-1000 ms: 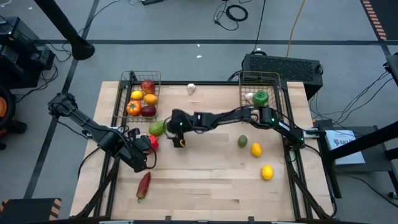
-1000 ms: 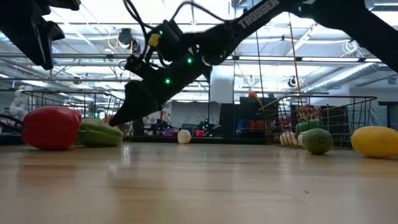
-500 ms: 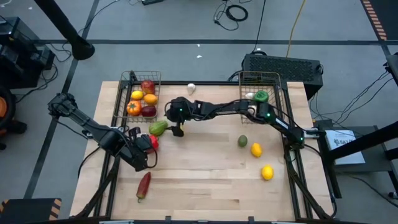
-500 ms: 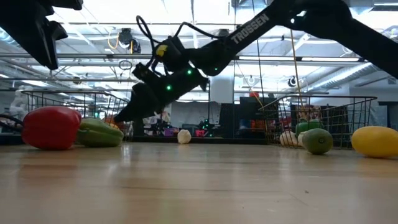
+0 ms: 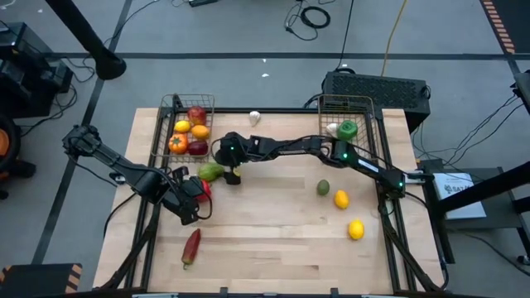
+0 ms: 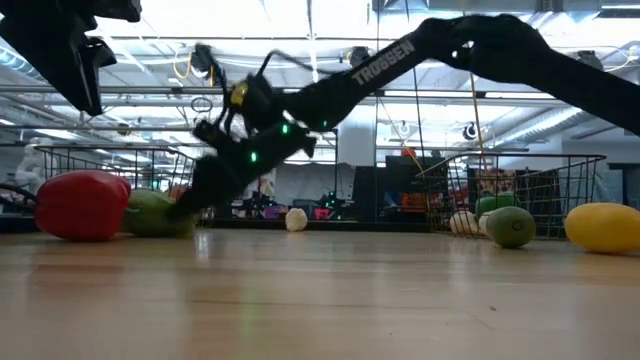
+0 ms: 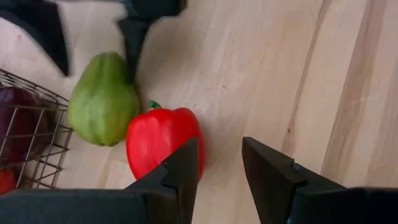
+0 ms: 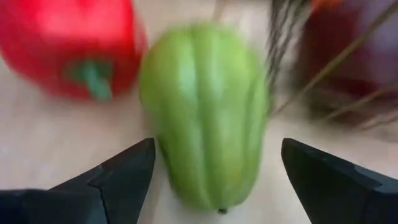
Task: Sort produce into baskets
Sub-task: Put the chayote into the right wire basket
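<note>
A pale green ribbed vegetable [image 5: 210, 171] lies on the table next to a red pepper [image 5: 202, 188], just off the left wire basket [image 5: 187, 106], which holds an apple, oranges and other fruit. My right gripper [image 8: 214, 168] is open and low at the green vegetable [image 8: 205, 112], one finger on either side of its near end; I see no touch. My left gripper [image 7: 221, 162] is open and empty above the table, beside the red pepper [image 7: 163, 140]. The right basket [image 5: 368, 124] holds a green pepper [image 5: 347, 129] and a garlic.
Loose on the table: a garlic [image 5: 255, 117] at the far edge, a dark green fruit [image 5: 323, 188], two lemons [image 5: 340, 199] [image 5: 356, 229] and a dark red chili [image 5: 191, 246] near the front. The right arm stretches across the table's middle.
My right gripper has gone toward the table's left and far side and down, up to the green vegetable, staying open. The green vegetable and the red pepper lie where they were.
</note>
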Motion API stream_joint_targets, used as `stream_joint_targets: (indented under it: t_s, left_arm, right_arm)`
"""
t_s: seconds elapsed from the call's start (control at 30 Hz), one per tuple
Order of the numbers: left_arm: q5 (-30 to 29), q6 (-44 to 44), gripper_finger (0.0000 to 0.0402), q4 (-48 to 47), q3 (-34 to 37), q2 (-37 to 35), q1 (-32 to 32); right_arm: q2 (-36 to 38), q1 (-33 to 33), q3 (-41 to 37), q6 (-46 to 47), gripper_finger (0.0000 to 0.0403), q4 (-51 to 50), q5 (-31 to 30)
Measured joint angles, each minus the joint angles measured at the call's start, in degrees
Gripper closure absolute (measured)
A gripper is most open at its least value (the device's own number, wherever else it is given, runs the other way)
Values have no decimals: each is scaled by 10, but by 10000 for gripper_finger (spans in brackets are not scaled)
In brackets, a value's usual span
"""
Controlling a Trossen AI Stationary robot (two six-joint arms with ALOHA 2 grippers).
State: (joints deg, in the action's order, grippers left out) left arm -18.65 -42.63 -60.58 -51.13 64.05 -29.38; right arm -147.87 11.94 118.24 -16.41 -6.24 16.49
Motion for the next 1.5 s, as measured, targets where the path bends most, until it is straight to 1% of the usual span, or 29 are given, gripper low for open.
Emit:
stream_joint_targets:
  t_s: [0.17,0.4,0.57,0.87,1.0,1.2,1.33,1.5]
  left_arm:
    - [1,-1,269,0,0,0,0]
    - [1,-4,269,0,0,0,0]
    - [1,-5,269,0,0,0,0]
    - [1,-5,269,0,0,0,0]
    - [2,-5,269,1,0,0,0]
    - [2,-5,269,0,0,0,0]
    - [2,-5,269,1,0,0,0]
    - [2,-5,269,1,0,0,0]
  right_arm:
    - [-1,-5,0,-21,62,-26,4]
    - [-2,-9,-1,-3,69,-29,2]
    - [-1,-8,-1,8,92,-21,1]
    - [-1,-9,-1,24,152,-18,1]
    - [-1,-9,-1,26,163,-18,1]
    - [2,-9,-1,25,164,-24,1]
    - [17,-9,1,27,164,-56,1]
    - [54,-9,3,24,165,-136,2]
